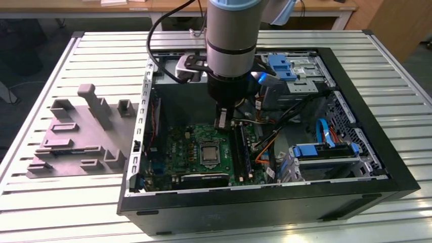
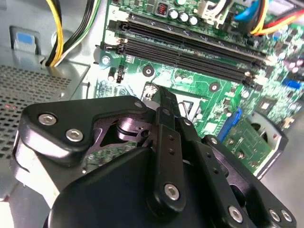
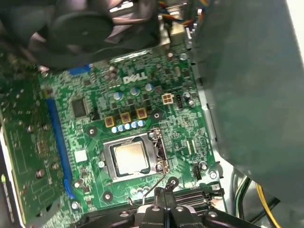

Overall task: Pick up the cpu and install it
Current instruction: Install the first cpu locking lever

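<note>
The cpu (image 3: 129, 157), a pale silvery square chip, lies flat in the metal-framed socket (image 3: 105, 161) on the green motherboard (image 3: 142, 104). In the exterior view the cpu (image 1: 209, 154) sits in the middle of the board inside the open computer case (image 1: 378, 152). My gripper (image 1: 221, 123) hangs above the board just behind the socket, its fingertips pressed together with nothing visible between them. In the first wrist view the gripper (image 3: 165, 199) is beside the socket's thin wire lever (image 3: 154, 184). The second wrist view has the gripper (image 2: 159, 102) over the board by the memory slots (image 2: 190, 50).
A grey plastic fixture (image 1: 74, 136) with blocks stands on the slatted table at the exterior view's left. Inside the case are a black fan (image 3: 90, 28), cable bundles (image 1: 284, 121), blue drive brackets (image 1: 324, 149) and yellow wires (image 2: 57, 28).
</note>
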Motion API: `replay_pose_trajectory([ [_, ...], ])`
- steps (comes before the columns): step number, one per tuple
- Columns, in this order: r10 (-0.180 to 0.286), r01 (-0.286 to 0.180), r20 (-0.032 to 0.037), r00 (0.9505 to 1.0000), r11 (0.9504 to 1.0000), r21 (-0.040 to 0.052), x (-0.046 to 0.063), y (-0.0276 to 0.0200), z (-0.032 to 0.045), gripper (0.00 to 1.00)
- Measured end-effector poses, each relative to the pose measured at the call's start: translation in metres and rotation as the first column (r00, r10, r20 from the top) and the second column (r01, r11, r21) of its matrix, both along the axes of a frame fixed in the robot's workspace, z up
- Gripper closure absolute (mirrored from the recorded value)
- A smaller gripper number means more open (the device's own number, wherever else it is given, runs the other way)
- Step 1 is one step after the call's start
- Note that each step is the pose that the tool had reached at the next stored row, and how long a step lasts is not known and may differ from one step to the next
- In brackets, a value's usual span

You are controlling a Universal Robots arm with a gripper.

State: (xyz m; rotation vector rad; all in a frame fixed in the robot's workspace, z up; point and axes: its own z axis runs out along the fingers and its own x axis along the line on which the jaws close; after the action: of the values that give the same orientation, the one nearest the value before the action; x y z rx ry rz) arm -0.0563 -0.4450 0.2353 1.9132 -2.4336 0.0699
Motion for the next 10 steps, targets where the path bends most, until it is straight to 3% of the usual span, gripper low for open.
replay_pose_trajectory([
  [5,0.032,-0.032,-0.0039,0.9995,0.9995,-0.0063,-0.0004,-0.0003,-0.0004,0.89],
  [10,0.091,-0.091,-0.0053,0.9958,0.9958,-0.0061,-0.0007,-0.0004,-0.0014,0.89],
])
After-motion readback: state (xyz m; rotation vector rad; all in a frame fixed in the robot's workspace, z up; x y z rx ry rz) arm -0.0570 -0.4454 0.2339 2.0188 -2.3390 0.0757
